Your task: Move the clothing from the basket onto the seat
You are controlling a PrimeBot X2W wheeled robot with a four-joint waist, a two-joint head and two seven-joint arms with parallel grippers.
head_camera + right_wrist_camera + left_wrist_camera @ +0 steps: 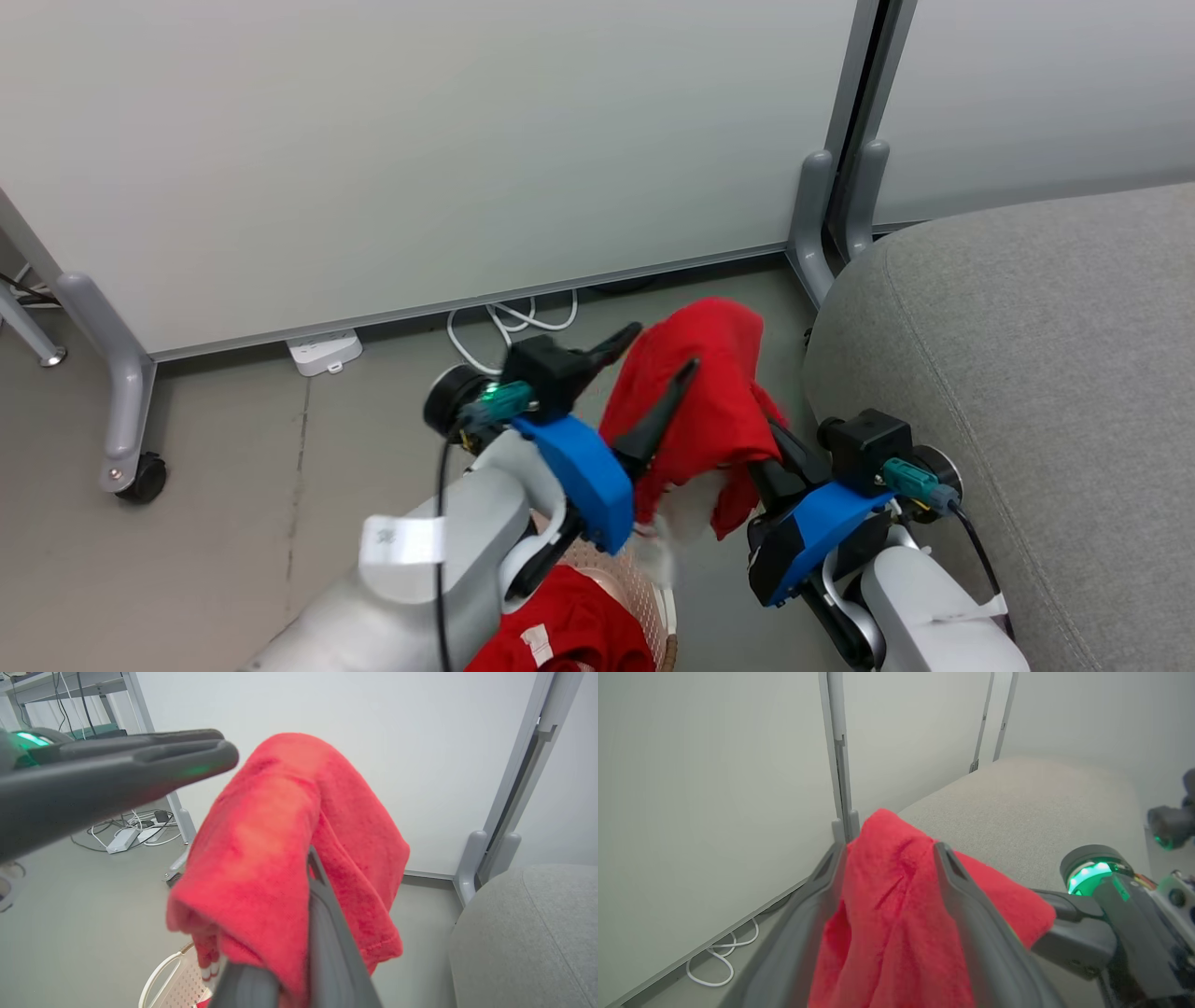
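One red garment hangs in the air over the floor, between the basket and the grey seat. My right gripper is shut on it from below, and cloth drapes over its fingers. My left gripper is open just left of the garment, its fingers spread wide with red cloth showing between them. The second red garment with a white tag lies in the cream basket under my left forearm. The basket's white handle shows below the hanging cloth.
A pale partition wall stands behind, with grey posts at the seat's corner and a caster leg at the left. A white power strip and looped cables lie at the wall's foot. The seat's rounded edge is right beside my right arm.
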